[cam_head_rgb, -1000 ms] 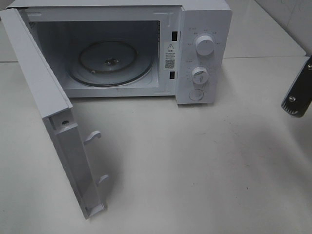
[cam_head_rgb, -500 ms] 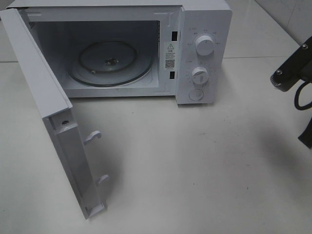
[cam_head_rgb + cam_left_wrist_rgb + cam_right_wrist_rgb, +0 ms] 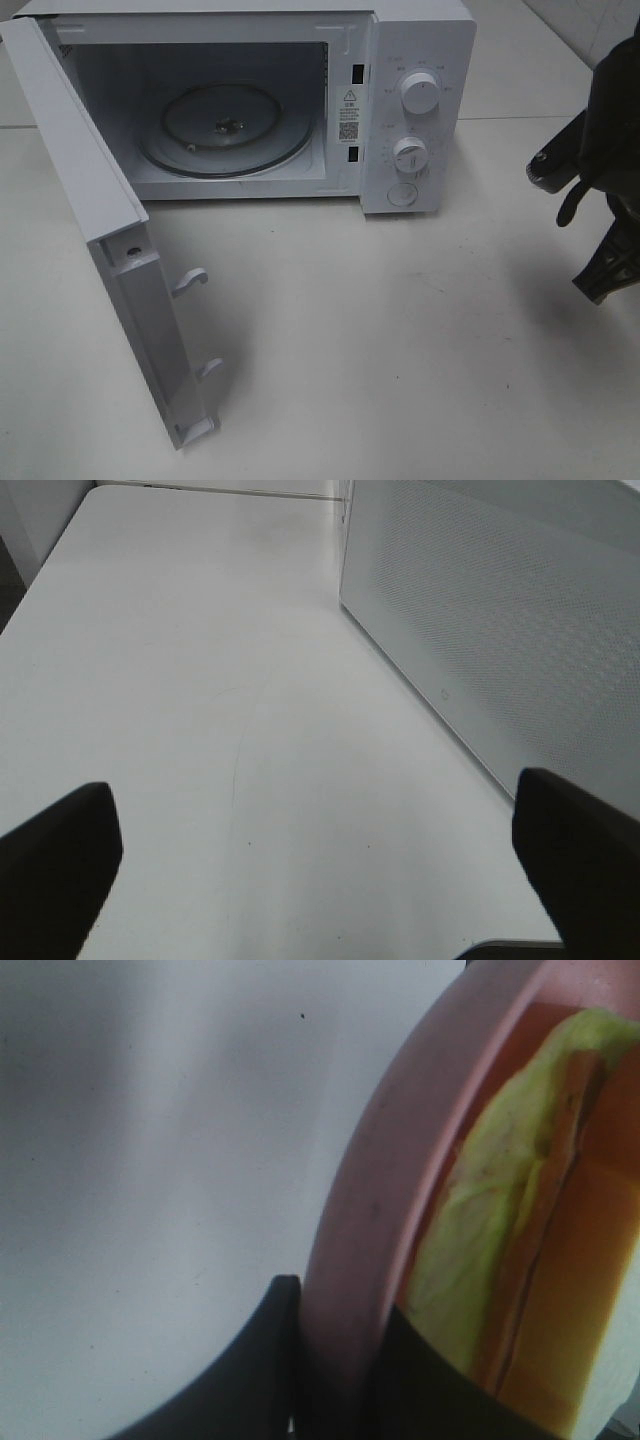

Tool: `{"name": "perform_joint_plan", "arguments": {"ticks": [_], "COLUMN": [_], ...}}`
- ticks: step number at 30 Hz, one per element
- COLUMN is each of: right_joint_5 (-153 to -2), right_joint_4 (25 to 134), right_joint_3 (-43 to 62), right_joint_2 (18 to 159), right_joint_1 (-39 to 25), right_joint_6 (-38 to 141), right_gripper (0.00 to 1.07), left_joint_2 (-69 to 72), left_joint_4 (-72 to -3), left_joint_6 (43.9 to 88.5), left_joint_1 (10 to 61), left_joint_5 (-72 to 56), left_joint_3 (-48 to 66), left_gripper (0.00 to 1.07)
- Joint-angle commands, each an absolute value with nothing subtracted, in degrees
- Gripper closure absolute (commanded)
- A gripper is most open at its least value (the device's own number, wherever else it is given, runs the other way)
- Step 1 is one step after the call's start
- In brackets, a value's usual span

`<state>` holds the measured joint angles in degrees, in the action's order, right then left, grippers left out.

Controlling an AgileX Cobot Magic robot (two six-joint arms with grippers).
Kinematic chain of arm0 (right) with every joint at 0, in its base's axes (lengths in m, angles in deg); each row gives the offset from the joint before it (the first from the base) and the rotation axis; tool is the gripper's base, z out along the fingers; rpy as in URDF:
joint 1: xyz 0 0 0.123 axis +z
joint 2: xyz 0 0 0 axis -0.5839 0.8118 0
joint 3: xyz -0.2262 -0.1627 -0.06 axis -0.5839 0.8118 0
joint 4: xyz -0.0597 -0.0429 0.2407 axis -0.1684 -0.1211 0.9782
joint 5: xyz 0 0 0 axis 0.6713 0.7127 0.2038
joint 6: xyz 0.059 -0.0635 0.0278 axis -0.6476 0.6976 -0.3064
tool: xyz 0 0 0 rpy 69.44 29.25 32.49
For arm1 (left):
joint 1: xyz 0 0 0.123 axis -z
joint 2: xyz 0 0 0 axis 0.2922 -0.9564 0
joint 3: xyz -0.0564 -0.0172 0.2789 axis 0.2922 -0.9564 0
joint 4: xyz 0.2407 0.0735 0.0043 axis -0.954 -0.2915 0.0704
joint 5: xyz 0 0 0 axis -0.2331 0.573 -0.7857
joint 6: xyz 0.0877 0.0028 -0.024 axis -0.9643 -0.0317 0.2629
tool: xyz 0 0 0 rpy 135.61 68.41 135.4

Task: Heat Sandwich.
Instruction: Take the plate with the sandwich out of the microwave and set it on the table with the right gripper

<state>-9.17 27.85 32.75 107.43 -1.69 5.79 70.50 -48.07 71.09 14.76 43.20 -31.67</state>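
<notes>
- Over the last second the right arm, a black jointed limb at the right edge of the high view, has swung further into the frame; earlier only a tip showed there, and now its bulk fills the upper right edge.
- The right gripper (image 3: 335, 1380) has its dark claw pinched narrow on the rim of the round pink plate (image 3: 365, 1210), one finger on each side of the rim.
- The sandwich (image 3: 520, 1230), white bread with pale yellow-green and reddish filling, lies on that plate, at the right of the wrist view; the high view does not show it.
- The white microwave oven (image 3: 415, 60) stands at the upper left with its door (image 3: 110, 250) swung wide and the glass turntable (image 3: 225, 125) bare.
- I judge the carry towards the oven is under way, with loading next.
- The left gripper (image 3: 320, 870) has its claw spread wide and holds nothing, over the white table (image 3: 200, 680) beside the door's perforated panel.
</notes>
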Motion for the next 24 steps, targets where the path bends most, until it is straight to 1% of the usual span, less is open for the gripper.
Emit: {"name": "perform_joint_plan", "arguments": {"ticks": [1, 24], "right_joint_5": [-7.9, -16.7], "right_joint_4": [25.8, 25.2], "right_joint_3": [32.4, 32.5], "right_joint_2": [109.6, 121.1], "right_joint_1": [-2.0, -2.0], "right_joint_6": [3.1, -5.7], "right_gripper": [1.00, 0.98], "left_joint_2": [70.8, 70.8], "left_joint_4": [-48.1, -48.1], "left_joint_6": [71.0, 71.0], "left_joint_1": [14.9, 14.9], "left_joint_5": [42.9, 42.9], "left_joint_3": [-31.7, -31.7], "left_gripper": [0.07, 0.07]}}
